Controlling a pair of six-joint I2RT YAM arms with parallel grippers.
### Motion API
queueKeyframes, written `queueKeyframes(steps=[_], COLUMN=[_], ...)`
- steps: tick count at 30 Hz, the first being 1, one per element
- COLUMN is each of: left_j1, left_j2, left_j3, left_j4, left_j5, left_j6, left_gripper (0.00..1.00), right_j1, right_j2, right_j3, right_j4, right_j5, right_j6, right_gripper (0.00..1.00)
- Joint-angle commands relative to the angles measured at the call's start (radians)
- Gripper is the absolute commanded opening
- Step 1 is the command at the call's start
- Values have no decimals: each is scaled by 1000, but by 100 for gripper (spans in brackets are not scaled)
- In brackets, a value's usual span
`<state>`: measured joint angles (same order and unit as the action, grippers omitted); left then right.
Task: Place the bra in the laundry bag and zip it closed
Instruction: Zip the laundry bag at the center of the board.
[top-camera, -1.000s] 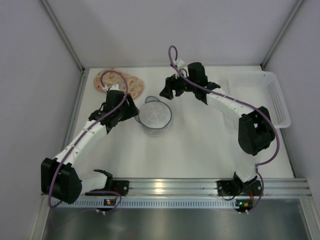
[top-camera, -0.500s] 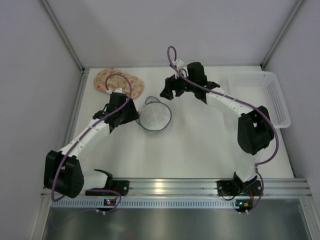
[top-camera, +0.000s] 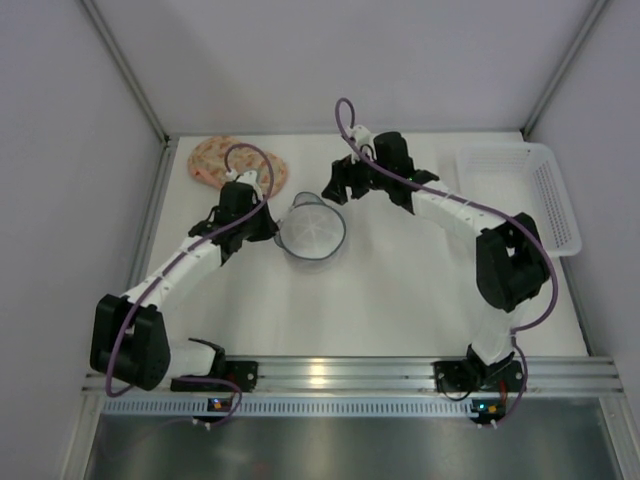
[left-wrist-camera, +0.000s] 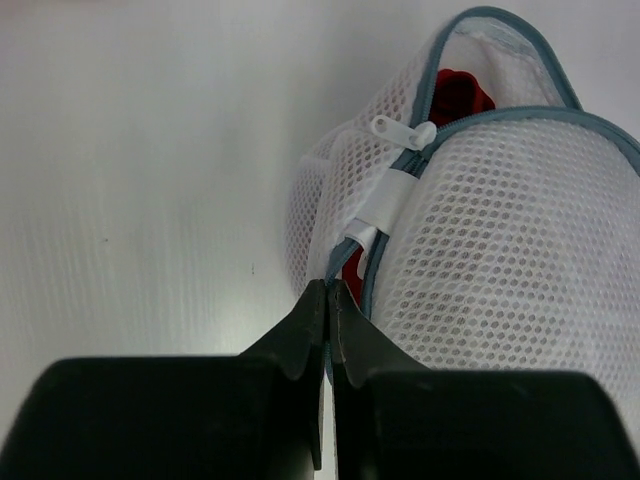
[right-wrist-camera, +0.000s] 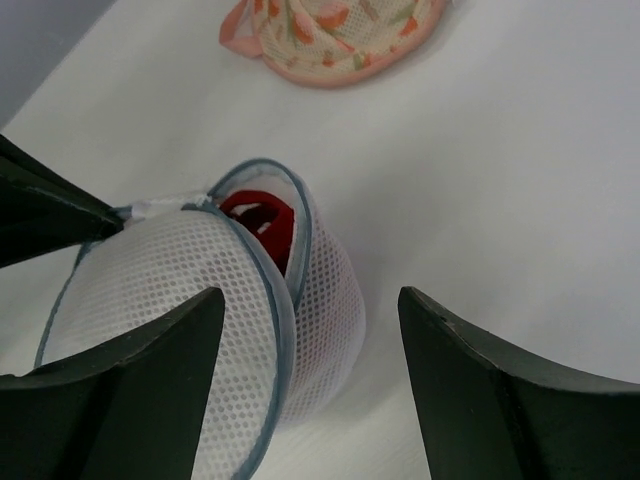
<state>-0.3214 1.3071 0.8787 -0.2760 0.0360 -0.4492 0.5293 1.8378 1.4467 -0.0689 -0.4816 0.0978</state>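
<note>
The laundry bag (top-camera: 312, 232) is a round white mesh pouch with grey-blue trim, standing mid-table. Its zip is partly open, and a red bra (left-wrist-camera: 462, 95) shows inside through the gap (right-wrist-camera: 262, 225). A white zip pull (left-wrist-camera: 400, 130) lies on the trim at the near end of the opening. My left gripper (left-wrist-camera: 328, 290) is at the bag's left side (top-camera: 272, 228), shut on the grey-blue zip edge. My right gripper (right-wrist-camera: 310, 295) hovers open above the bag's far right side (top-camera: 335, 190), with the mesh (right-wrist-camera: 170, 290) between its fingers but untouched.
A floral peach garment (top-camera: 215, 160) with a pink strap lies at the back left (right-wrist-camera: 340, 35). A white plastic basket (top-camera: 540, 190) stands at the back right. Grey walls close the table on three sides.
My left gripper moved right to the bag's edge and shut on the trim. The right gripper dipped slightly and stayed open.
</note>
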Motion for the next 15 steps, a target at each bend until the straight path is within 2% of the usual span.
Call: queueKeyframes(steps=[1, 5, 11, 15], left_j1=[4, 5, 4, 1], left_j2=[4, 75, 171, 187], left_j3=[41, 75, 134, 175], left_j4=[77, 77, 96, 123], left_j5=[114, 254, 428, 488], left_j6=[125, 156, 197, 222], left_gripper=[1, 0, 0, 0], right_j1=[14, 5, -14, -41], right_j2=[-87, -137, -219, -305], right_j3=[-90, -190, -307, -376], right_j4=[87, 133, 139, 124], right_j5=[80, 72, 164, 193], right_j6=[74, 135, 209, 256], right_gripper=[71, 69, 66, 63])
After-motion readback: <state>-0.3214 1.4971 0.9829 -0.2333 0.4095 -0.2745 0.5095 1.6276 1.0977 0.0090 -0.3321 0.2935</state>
